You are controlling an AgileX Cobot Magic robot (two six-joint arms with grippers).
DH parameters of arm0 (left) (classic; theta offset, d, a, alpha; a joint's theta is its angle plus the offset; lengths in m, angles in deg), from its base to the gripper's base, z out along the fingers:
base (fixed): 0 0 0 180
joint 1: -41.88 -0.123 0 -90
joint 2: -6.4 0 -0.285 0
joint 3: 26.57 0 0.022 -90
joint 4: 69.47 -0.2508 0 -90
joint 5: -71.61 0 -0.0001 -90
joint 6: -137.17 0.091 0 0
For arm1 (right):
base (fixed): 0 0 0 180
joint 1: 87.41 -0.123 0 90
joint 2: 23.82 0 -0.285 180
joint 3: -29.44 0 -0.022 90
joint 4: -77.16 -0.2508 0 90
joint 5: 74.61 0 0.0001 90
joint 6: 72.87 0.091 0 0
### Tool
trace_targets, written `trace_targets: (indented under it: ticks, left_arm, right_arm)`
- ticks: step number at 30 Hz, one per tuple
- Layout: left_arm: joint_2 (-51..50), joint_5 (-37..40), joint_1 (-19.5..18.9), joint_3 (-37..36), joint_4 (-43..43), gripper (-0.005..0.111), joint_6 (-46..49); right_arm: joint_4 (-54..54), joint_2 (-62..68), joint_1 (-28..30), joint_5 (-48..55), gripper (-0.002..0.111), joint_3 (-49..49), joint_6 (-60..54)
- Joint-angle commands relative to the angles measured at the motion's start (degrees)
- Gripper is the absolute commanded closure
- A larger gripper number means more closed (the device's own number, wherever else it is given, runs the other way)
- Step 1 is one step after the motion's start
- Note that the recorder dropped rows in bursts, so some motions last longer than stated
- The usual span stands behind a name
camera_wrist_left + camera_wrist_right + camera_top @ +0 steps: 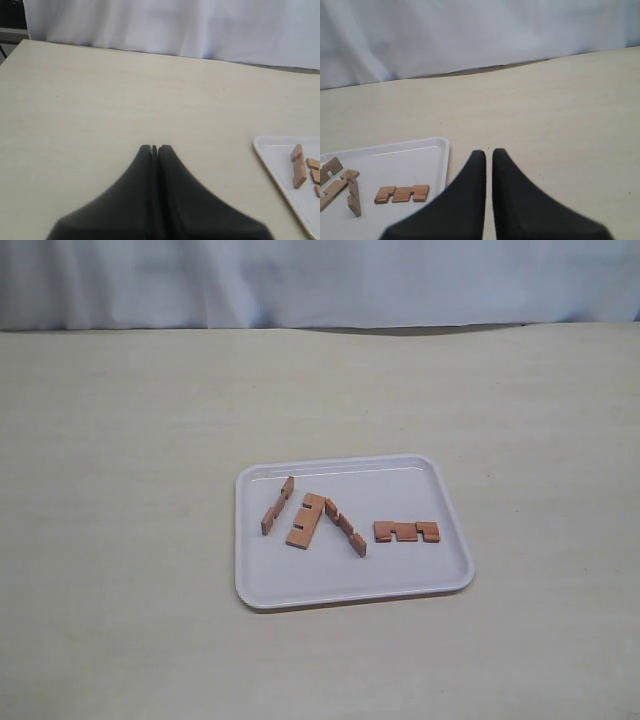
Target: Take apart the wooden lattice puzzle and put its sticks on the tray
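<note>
The white tray (400,490) lies mid-table with the puzzle's four reddish-brown notched sticks lying apart on it; no interlocked grid shows. Left to right they are one stick (277,506), a second (306,520), a third (345,527) and a fourth (406,531). Neither gripper appears in the exterior view. My left gripper (155,148) is shut and empty over bare table, with the tray's corner (280,175) and two sticks (299,167) off to one side. My right gripper (489,152) is shut but for a thin slit, empty, beside the tray's rim (445,150); the lone stick (402,193) lies nearby.
The tray sits on a wide pale wooden tabletop (130,440). A white cloth backdrop (320,280) hangs behind the table's far edge. No other objects show.
</note>
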Motion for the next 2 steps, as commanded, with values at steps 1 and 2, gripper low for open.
trace_targets:
  ticks: [1,2]
  left_arm:
    - [0.0,-0.3,0.5,-0.2,-0.3,0.107,0.0]
    - [0.0,-0.3,0.5,-0.2,-0.3,0.107,0.0]
  right_arm:
    - [0.1,0.5,0.2,-0.7,0.104,-0.2,0.0]
    - [0.1,0.5,0.2,-0.7,0.104,-0.2,0.0]
